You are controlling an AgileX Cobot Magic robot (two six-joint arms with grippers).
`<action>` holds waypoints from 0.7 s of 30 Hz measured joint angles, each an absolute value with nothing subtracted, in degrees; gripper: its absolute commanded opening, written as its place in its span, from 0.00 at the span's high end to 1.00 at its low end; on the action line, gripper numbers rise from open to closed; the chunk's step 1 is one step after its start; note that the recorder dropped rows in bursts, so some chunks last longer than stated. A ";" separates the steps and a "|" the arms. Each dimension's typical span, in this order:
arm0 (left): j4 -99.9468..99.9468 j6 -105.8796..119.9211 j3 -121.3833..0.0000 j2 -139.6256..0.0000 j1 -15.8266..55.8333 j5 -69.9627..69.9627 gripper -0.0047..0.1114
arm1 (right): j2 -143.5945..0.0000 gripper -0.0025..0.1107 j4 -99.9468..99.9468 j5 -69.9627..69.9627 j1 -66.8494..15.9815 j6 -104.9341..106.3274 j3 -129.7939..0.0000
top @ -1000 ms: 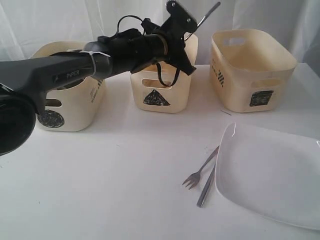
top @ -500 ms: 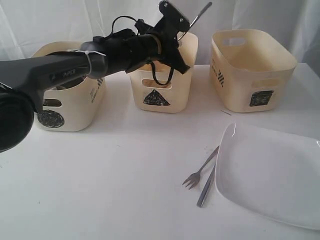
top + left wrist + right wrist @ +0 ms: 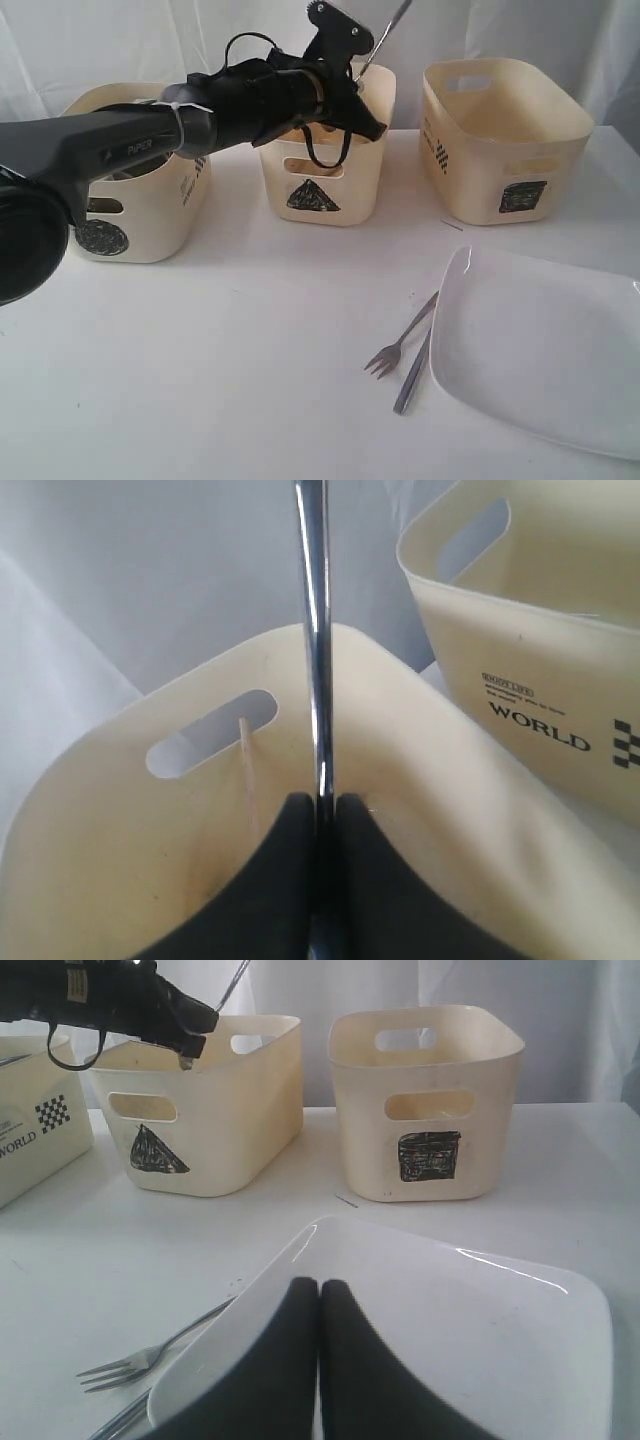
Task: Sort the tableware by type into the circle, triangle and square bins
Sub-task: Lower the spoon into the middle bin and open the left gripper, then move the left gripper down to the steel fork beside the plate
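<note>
Three cream bins stand in a row at the far side of the white table (image 3: 220, 350): the circle bin (image 3: 150, 220), the triangle bin (image 3: 320, 170) and the square bin (image 3: 500, 150), each named for the black shape drawn on its front. The left gripper (image 3: 320, 815) hangs over the triangle bin, its jaws clenched on a slim metal utensil (image 3: 390, 25). In the exterior view the utensil's long axis slants up and to the right from the jaws, and its free end is above the bin's back rim. A thin wooden chopstick (image 3: 246, 770) leans on that bin's inner wall.

On the table a fork (image 3: 400, 345) lies just left of the large white plate (image 3: 540, 350), tines toward the near left and handle toward the far right. A second utensil (image 3: 412, 375) lies along the same line between fork and plate.

The right gripper (image 3: 319, 1300) is over the plate, its fingers pressed together with nothing seen between them.

Legible writing: "PiPER" on the left arm (image 3: 140, 148), and "WORLD" beside a chequered patch on the circle bin's side. The smaller print is unreadable.
</note>
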State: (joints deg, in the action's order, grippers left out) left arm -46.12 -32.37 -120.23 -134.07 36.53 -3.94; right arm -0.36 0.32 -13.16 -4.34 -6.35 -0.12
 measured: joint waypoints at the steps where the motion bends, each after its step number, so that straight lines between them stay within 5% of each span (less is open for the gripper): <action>1: -46.12 -32.81 -120.23 -134.07 36.53 -3.94 0.74 | -0.36 0.98 0.32 -13.16 -4.34 -6.35 -0.12; 5: -46.12 -33.54 -120.23 -134.07 36.53 -3.94 0.64 | -0.36 0.98 0.32 -13.16 -4.34 -6.35 -0.12; 21: -45.45 -36.09 -120.38 -132.13 41.34 8.07 0.64 | -0.36 0.98 0.32 -13.16 -4.34 -6.35 -0.12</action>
